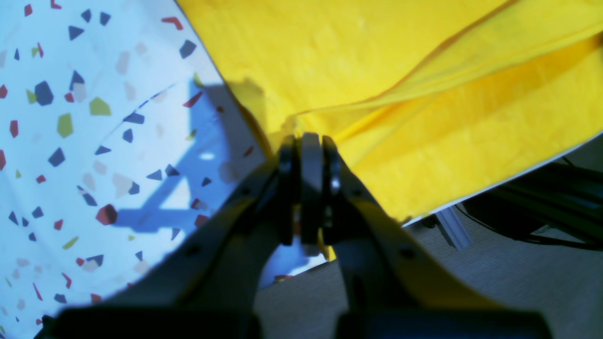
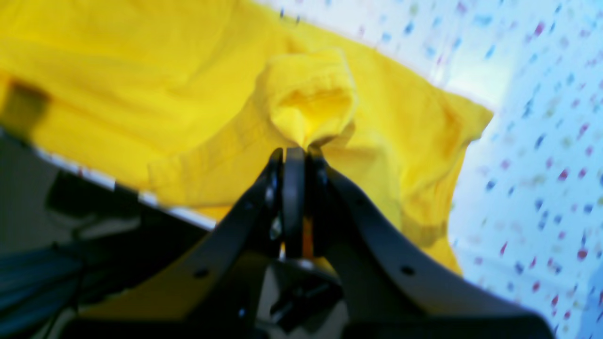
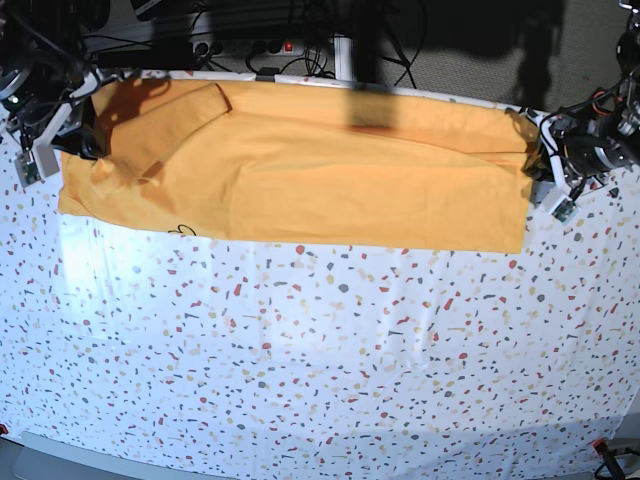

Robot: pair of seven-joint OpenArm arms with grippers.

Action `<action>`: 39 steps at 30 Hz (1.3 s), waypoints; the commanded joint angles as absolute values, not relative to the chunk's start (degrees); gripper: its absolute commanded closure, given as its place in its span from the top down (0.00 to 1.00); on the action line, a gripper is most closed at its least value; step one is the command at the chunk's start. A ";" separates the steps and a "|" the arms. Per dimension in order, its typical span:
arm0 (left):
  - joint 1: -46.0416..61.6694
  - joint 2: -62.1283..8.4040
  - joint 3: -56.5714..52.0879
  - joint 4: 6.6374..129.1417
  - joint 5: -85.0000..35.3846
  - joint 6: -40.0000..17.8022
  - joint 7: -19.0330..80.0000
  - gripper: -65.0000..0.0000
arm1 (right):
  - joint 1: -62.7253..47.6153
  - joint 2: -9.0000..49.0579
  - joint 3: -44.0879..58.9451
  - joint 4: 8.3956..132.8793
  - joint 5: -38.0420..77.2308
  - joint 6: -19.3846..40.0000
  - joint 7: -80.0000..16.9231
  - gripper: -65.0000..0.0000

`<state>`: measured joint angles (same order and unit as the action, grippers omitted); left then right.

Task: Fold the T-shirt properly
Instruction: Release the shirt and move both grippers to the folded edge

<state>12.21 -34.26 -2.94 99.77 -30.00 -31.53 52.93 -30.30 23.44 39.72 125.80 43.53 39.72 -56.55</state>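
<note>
1. White speckled covering, dotted with red, blue and green flecks, spreads over the tabletop (image 3: 330,370); the near part of it in the base view is bare of cloth.
2. Beyond that lies the T-shirt (image 3: 300,170), mustard-yellow, spread as a long horizontal band across the far part of the tabletop, its near edge running almost straight from side to side.
3. A small scrap of black script (image 3: 183,230) peeks out at that near edge, toward the base view's left.
4. On the base view's right, the left gripper (image 3: 540,160) sits at the garment's end. In its wrist view the left gripper (image 1: 308,141) has its fingers (image 1: 285,160) pressed together on a pinch of the yellow fabric, from which creases fan outward across the T-shirt (image 1: 377,70).
5. On the base view's left, the right gripper (image 3: 85,130) meets the opposite end of the shirt. Its wrist view, somewhat blurred, shows the right gripper (image 2: 294,153) with fingers (image 2: 275,165) clamped on a bunched, puckered fold of the T-shirt (image 2: 141,70), near a hemmed edge that looks like a sleeve.
6. A sleeve (image 3: 185,115) lies folded diagonally over the body of the shirt near that left end.
7. Farthest back, the shirt's far edge runs along the tabletop's rim, and behind it dark cables (image 3: 240,25) lie on the floor.
</note>
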 commanded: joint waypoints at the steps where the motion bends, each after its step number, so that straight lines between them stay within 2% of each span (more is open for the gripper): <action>1: 11.73 -35.24 -3.40 100.66 -30.44 -31.51 52.27 0.00 | -29.12 24.27 40.12 125.73 44.14 40.00 -55.27 0.00; 21: 11.73 -35.24 -3.40 100.66 -29.36 -31.51 52.27 0.00 | -13.30 24.47 40.10 87.20 41.82 40.00 -54.61 0.00; 27: 11.75 -35.11 -3.40 100.66 -29.34 -31.51 52.34 0.00 | -10.26 26.96 40.12 80.71 34.76 40.00 -51.33 0.00; 35: 11.75 -35.11 -3.40 100.66 -29.34 -31.51 52.73 0.00 | -10.20 28.08 40.12 79.96 34.70 40.00 -53.54 0.00; 39: 11.75 -35.14 -3.40 100.66 -29.34 -31.51 52.75 0.00 | -10.33 28.10 40.12 79.96 34.72 40.00 -54.08 0.35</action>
